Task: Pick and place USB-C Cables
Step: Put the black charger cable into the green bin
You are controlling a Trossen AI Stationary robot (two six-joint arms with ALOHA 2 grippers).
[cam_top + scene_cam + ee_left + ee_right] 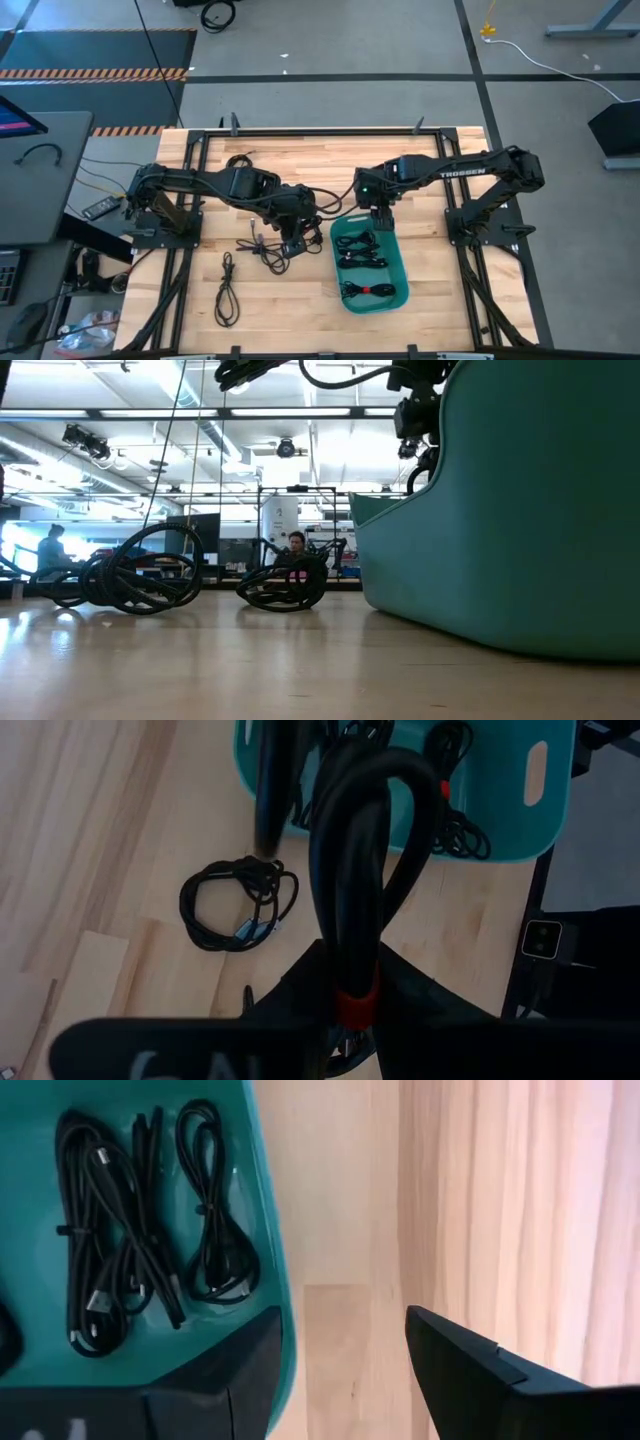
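My left gripper (pixel 293 243) hangs over the table's middle, left of the teal tub (pixel 398 262), shut on a black USB-C cable loop (pixel 370 830) with a red band. My right gripper (pixel 340 1365) stands open and empty above the tub's far rim (pixel 268 1230), one finger over the tub wall, the other over bare wood. Several bundled cables (pixel 100 1240) lie on the tub's floor, one with a red band (pixel 366 290). Several loose bundles (pixel 262 250) (pixel 228 290) lie flat on the table; the low view shows bundles (pixel 150 575) (pixel 285 582) beside the tub (pixel 500 510). My left gripper pinches the cable at its red-banded part (pixel 355 1005) between the two fingers, which slant down from the table's left. The loop (pixel 340 840) sticks out beyond the fingertips, lifted clear of the table. The gripper body hides how far back the cord reaches.
A coiled bundle (pixel 240 905) lies on the wood just left of the tub's far half. Black frame rails (pixel 200 140) border the tabletop. Bare wood lies near the front edge (pixel 290 320) and right of the tub (pixel 500 1230). People show in the room behind (pixel 296 543).
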